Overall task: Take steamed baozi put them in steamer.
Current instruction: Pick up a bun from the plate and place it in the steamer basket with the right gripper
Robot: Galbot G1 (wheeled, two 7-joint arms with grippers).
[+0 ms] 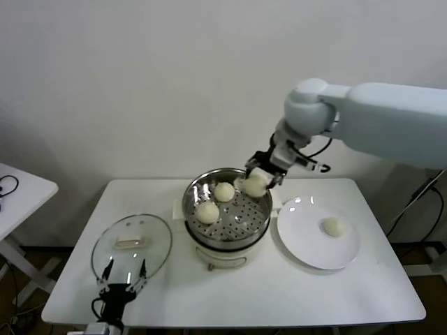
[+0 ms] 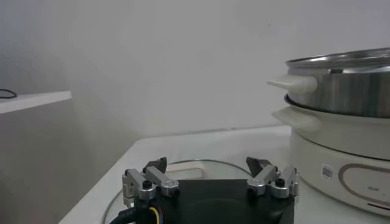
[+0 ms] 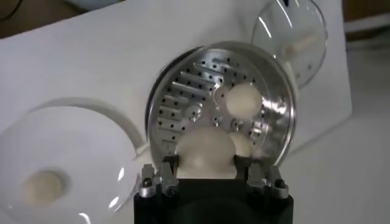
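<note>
The steamer (image 1: pixel 262 222), a shiny steel pot on a cream-white base, stands mid-table with two baozi on its perforated tray, one (image 1: pixel 223 191) at the back and one (image 1: pixel 207 212) at the left. My right gripper (image 1: pixel 255 183) is shut on a third baozi (image 1: pixel 255 185) above the steamer's back right rim. In the right wrist view this baozi (image 3: pixel 206 152) sits between the fingers over the tray (image 3: pixel 183 97), with the two tray baozi (image 3: pixel 244 99) to its right. A fourth baozi (image 1: pixel 334 226) lies on the white plate (image 1: pixel 307 244). My left gripper (image 1: pixel 120 277) is open, parked near the front left.
The round glass lid (image 1: pixel 150 257) with a white handle lies flat left of the steamer, just beyond my left gripper (image 2: pixel 207 169). The steamer's side (image 2: pixel 341 115) rises close by in the left wrist view. A small side table (image 1: pixel 17 188) stands far left.
</note>
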